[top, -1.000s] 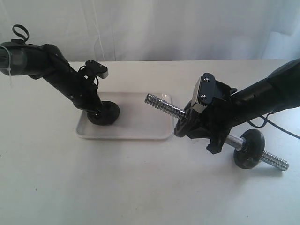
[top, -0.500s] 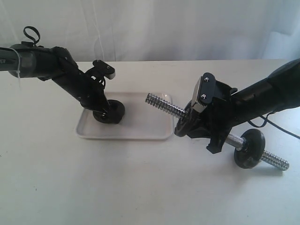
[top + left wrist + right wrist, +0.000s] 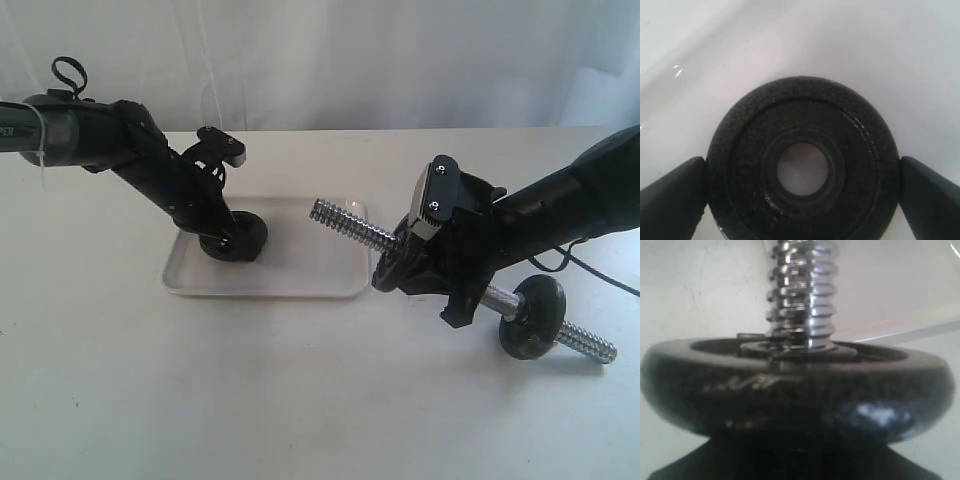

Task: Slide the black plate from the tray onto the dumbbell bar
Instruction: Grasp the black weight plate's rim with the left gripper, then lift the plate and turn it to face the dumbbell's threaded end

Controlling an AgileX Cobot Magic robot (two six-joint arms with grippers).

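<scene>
The left gripper (image 3: 802,165) has its jaws wide apart, straddling the black plate (image 3: 740,150), which lies flat in the left half of the tray (image 3: 300,285). The right gripper (image 3: 415,268) has its jaws clamped on the dumbbell bar (image 3: 350,225), just right of the tray, threaded end pointing left.

From where I stood, the exterior camera sat off the arms, raised above the table (image 3: 300,400). It looked down across it toward the white curtain (image 3: 400,60) at the far side. It was far enough back to take in the left arm (image 3: 150,165), the right arm (image 3: 560,215), the tray (image 3: 300,272) and the dumbbell bar (image 3: 345,222) together.

The left wrist camera hung very close over the black plate (image 3: 740,150) and faced straight down onto its flat face. The exterior view showed that same plate.

The right wrist camera sat closer still, low behind a disc (image 3: 790,390) on the bar. It sighted along the threaded end (image 3: 800,295), which the exterior view also showed.
</scene>
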